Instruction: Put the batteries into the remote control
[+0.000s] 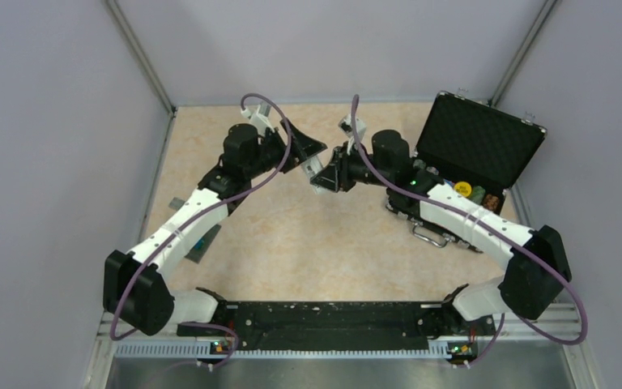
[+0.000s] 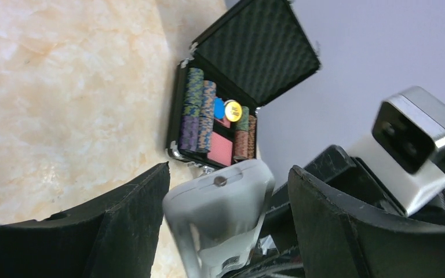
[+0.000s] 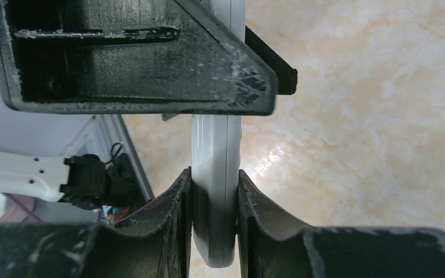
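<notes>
The remote control point(image 3: 211, 139) is a slim white bar held up off the table. My right gripper point(image 3: 214, 172) is shut on its near end, with both pads pressed flat on its faces. My left gripper point(image 2: 229, 168) stands open around the remote's point(image 2: 220, 202) other end, with a gap on each side. In the top view the two grippers meet mid-table, the left gripper point(image 1: 308, 151) facing the right gripper point(image 1: 330, 173). The batteries are out of view.
An open black case point(image 1: 478, 142) with striped chip stacks sits at the right, behind the right arm, and its lid point(image 2: 255, 52) shows in the left wrist view. A dark grey card point(image 1: 198, 243) lies under the left arm. Walls close in on three sides.
</notes>
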Controlling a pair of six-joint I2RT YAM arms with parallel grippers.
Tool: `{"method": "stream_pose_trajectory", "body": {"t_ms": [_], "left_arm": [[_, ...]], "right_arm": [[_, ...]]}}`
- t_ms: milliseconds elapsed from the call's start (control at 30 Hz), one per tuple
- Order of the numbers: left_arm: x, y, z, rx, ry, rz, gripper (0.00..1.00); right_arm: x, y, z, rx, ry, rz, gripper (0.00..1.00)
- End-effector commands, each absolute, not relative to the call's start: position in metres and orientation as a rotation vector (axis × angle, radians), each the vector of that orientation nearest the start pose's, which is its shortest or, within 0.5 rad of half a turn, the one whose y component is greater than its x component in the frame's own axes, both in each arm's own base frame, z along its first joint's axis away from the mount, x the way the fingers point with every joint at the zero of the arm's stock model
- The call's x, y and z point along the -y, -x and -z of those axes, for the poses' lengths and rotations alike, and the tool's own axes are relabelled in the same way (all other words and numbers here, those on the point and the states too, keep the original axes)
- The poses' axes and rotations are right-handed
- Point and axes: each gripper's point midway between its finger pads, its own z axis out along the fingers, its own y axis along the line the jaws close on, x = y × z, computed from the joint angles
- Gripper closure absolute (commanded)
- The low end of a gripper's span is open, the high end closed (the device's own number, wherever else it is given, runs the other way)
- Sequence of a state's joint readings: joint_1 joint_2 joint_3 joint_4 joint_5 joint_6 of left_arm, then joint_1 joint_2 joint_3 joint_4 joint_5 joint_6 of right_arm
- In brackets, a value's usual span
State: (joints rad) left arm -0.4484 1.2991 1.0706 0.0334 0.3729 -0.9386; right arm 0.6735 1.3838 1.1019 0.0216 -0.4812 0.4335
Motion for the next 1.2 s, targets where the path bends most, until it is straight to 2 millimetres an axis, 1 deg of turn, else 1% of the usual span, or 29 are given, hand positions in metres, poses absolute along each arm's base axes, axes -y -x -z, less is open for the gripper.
{"method": "stream_pose_trajectory", "body": {"t_ms": [0, 33, 67, 100, 133, 233, 333, 400, 433, 467, 500, 533, 567, 600, 633, 667, 700, 833, 967, 1133, 1167], "left_arm": [[0.263, -0.347, -0.292, -1.986, 0.258, 1.164, 0.21], [0.261, -0.348, -0.286, -2.004, 0.281, 1.133, 0.23], [0.259, -0.349, -0.281, -2.021, 0.305, 1.104, 0.27], [0.257, -0.351, -0.278, -2.034, 0.321, 1.084, 0.32], [0.259, -0.352, -0.276, -2.044, 0.316, 1.076, 0.39], [0.265, -0.352, -0.271, -2.076, 0.296, 1.075, 0.54], [0.268, -0.352, -0.269, -2.086, 0.291, 1.07, 0.61], [0.267, -0.354, -0.269, -2.086, 0.287, 1.059, 0.75], [0.267, -0.354, -0.27, -2.084, 0.281, 1.054, 0.83], [0.267, -0.355, -0.273, -2.08, 0.27, 1.051, 0.89], [0.268, -0.355, -0.274, -2.078, 0.257, 1.05, 0.93], [0.267, -0.355, -0.276, -2.076, 0.244, 1.047, 0.96], [0.267, -0.355, -0.278, -2.069, 0.227, 1.043, 0.99], [0.268, -0.354, -0.281, -2.064, 0.189, 1.036, 1.0], [0.268, -0.352, -0.287, -2.049, 0.15, 1.033, 1.0], [0.267, -0.351, -0.29, -2.039, 0.107, 1.025, 1.0], [0.267, -0.348, -0.295, -2.025, 0.063, 1.025, 1.0], [0.27, -0.331, -0.316, -1.938, -0.136, 1.071, 1.0], [0.276, -0.31, -0.343, -1.829, -0.298, 1.171, 1.0], [0.279, -0.29, -0.385, -1.662, -0.406, 1.273, 1.0], [0.28, -0.285, -0.394, -1.627, -0.427, 1.303, 1.0]], "right_arm": [[-0.344, -0.295, -0.284, -1.822, 0.592, -1.001, 0.92], [-0.343, -0.296, -0.279, -1.835, 0.593, -0.972, 0.92], [-0.343, -0.297, -0.276, -1.841, 0.6, -0.953, 0.92], [-0.344, -0.297, -0.274, -1.845, 0.61, -0.941, 0.92], [-0.345, -0.297, -0.271, -1.853, 0.627, -0.932, 0.92], [-0.344, -0.299, -0.267, -1.869, 0.656, -0.906, 0.91], [-0.346, -0.298, -0.268, -1.873, 0.673, -0.909, 0.89], [-0.347, -0.297, -0.266, -1.885, 0.673, -0.916, 0.86], [-0.348, -0.297, -0.265, -1.894, 0.673, -0.919, 0.82], [-0.348, -0.296, -0.265, -1.899, 0.673, -0.923, 0.76], [-0.348, -0.295, -0.265, -1.901, 0.673, -0.931, 0.65], [-0.348, -0.292, -0.269, -1.892, 0.678, -0.943, 0.53], [-0.348, -0.289, -0.272, -1.882, 0.687, -0.959, 0.38], [-0.348, -0.285, -0.275, -1.872, 0.711, -0.984, 0.27], [-0.345, -0.285, -0.279, -1.867, 0.723, -1.007, 0.22], [-0.341, -0.284, -0.284, -1.86, 0.724, -1.039, 0.17], [-0.335, -0.284, -0.288, -1.856, 0.721, -1.083, 0.15], [-0.32, -0.278, -0.309, -1.805, 0.71, -1.302, 0.12], [-0.322, -0.26, -0.335, -1.683, 0.809, -1.437, 0.12], [-0.326, -0.235, -0.366, -1.51, 0.884, -1.62, 0.14], [-0.325, -0.229, -0.373, -1.452, 0.913, -1.645, 0.14]]}}
